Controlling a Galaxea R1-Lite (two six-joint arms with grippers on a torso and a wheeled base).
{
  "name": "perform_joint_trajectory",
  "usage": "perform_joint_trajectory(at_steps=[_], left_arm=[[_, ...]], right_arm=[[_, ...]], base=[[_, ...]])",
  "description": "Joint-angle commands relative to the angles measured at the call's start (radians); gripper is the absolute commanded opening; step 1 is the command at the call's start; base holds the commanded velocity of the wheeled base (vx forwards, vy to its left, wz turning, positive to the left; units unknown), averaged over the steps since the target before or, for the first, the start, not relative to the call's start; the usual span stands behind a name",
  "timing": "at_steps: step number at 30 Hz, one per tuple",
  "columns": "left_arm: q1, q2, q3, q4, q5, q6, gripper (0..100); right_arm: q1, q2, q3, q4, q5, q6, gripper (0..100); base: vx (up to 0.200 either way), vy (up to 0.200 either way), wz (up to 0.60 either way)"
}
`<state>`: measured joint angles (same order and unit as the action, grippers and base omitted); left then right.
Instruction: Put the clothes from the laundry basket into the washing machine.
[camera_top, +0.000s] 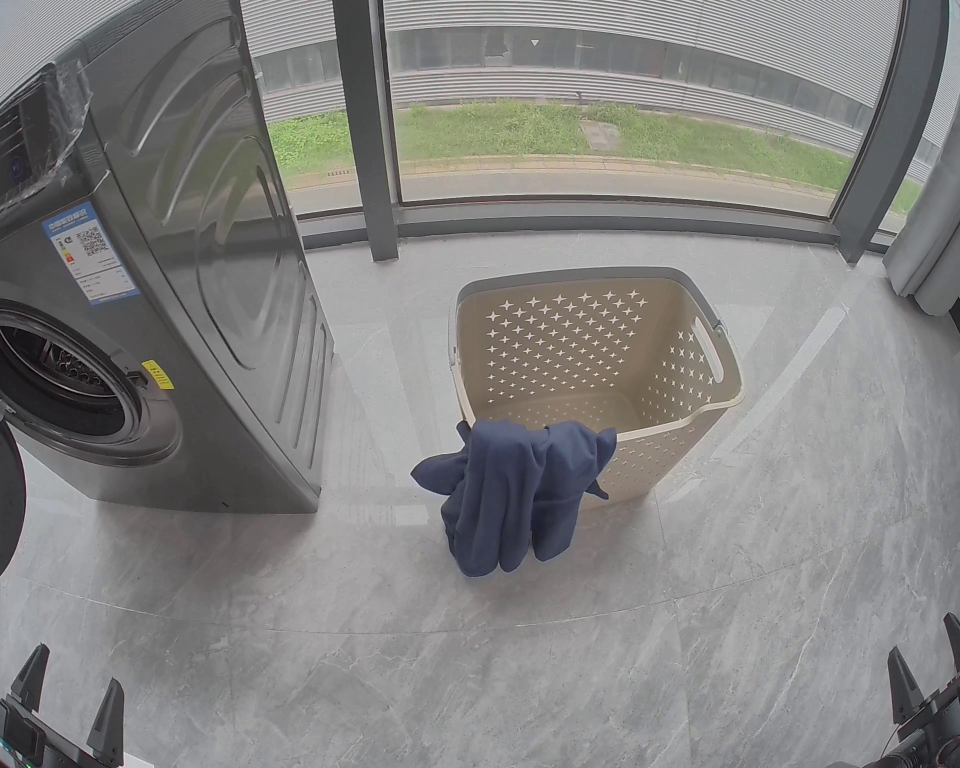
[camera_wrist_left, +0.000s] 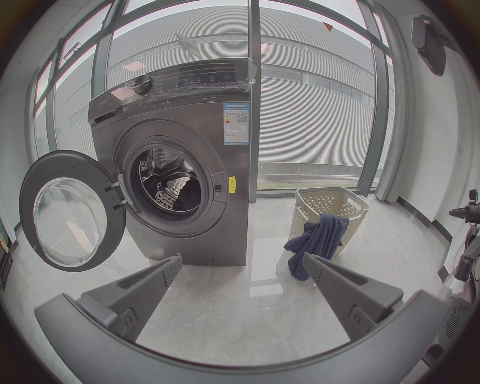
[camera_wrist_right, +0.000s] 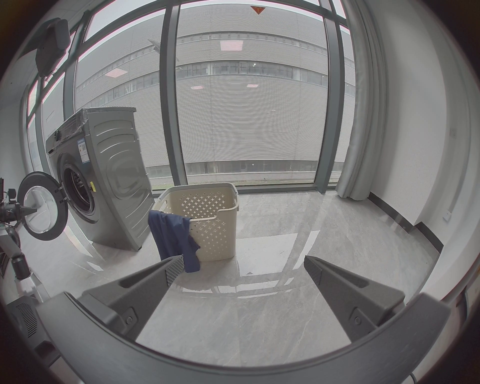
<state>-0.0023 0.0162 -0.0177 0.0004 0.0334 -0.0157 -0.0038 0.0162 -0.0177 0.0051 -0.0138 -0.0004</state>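
Navy cloth garment (camera_top: 515, 495) draped over the near rim of the cream laundry basket (camera_top: 560, 330). Most of it hangs down the outer wall on my side, long axis approx. vertical, rim toward the grey tile floor (camera_top: 500, 680). Can't tell whether the hem touches the floor.

The washing machine (camera_top: 200, 260) stands just left of the basket. Its door (camera_wrist_left: 70, 210) is swung open and the drum (camera_wrist_left: 167, 180) is exposed, w/ something dark inside that I can't identify.

L gripper (camera_top: 72, 695) and R gripper (camera_top: 925, 665) sit low and close to me, well apart from the garment. Both have fingers spread wide and hold nothing.

The garment lies straight ahead, between the two arms and approx. midway, so neither is clearly nearer. Judgement: L arm is on the washer side, so it looks better placed for a pinch at the bunched fold on the rim, lifting along the hanging axis.
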Motion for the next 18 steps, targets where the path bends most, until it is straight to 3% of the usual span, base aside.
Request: perform_joint_trajectory(at_steps=[1, 10, 18], left_arm=[[-0.001, -0.015, 0.018, 0.000, 0.000, -0.001, 100], [0.001, -0.015, 0.018, 0.000, 0.000, 0.002, 100], [-0.001, -0.015, 0.018, 0.000, 0.000, 0.000, 100]], right_arm=[[0.001, -0.015, 0.016, -0.001, 0.000, 0.000, 100], [-0.001, -0.016, 0.016, -0.001, -0.002, 0.000, 100], [-0.001, -0.016, 0.016, -0.001, 0.002, -0.001, 100]], base=[[0.200, 0.000, 0.00], [0.200, 0.000, 0.00], [0.000, 0.000, 0.00]])
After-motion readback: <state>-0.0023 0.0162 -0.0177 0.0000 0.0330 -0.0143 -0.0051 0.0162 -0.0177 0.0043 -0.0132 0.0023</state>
